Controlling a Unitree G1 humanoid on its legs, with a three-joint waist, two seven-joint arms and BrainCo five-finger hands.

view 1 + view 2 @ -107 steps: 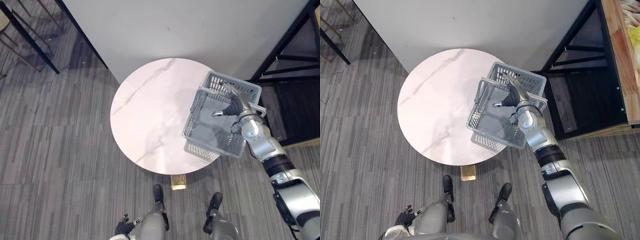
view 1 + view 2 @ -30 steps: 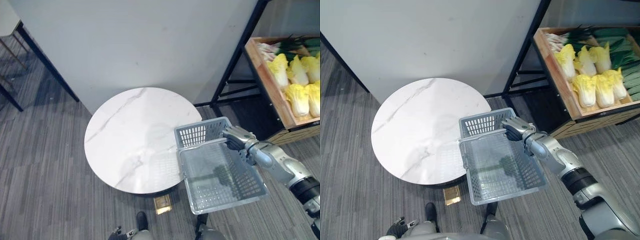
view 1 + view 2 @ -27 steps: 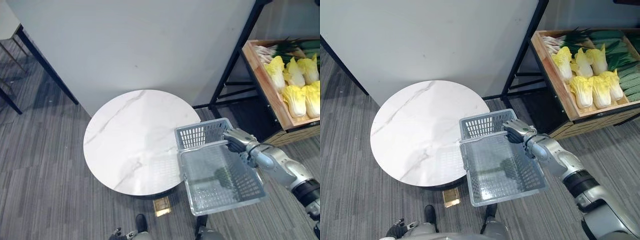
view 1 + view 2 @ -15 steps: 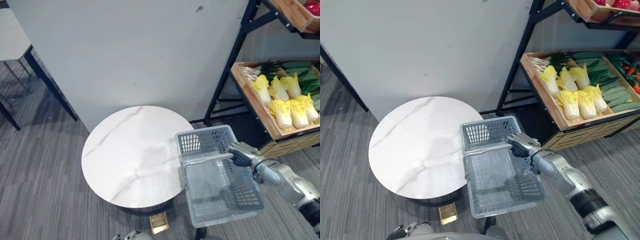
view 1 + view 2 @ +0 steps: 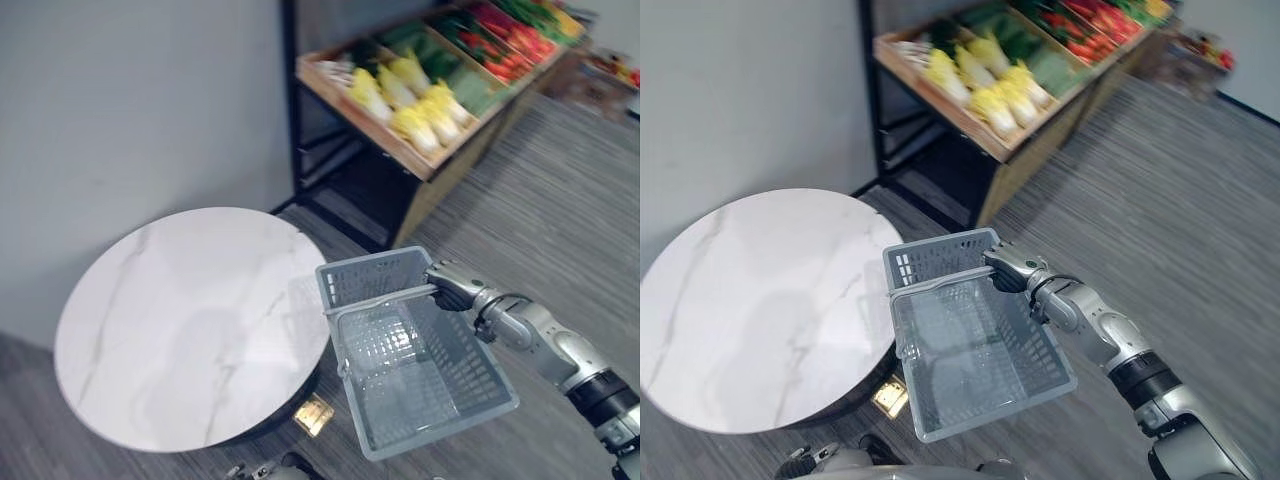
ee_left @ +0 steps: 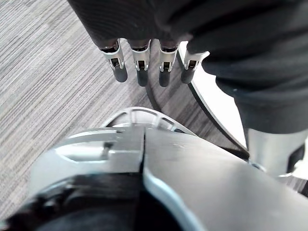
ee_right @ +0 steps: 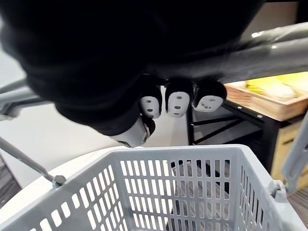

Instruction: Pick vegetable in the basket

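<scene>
Gripping handle of grey basket in curled right hand, just off round table, above floor; cabbages close together on wooden shelf; left hand slack, fingers straight.

No readable print, label or number anywhere, basket included

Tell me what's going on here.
The robot is carrying a grey basket in its right hand, fingers curled round the handle. The basket hangs in the air beside the round marble table and looks empty: no vegetable has been picked yet. A shelf stocked with cabbages and other produce stands beyond the table. The left hand hangs idle over the floor, fingers relaxed.
</scene>
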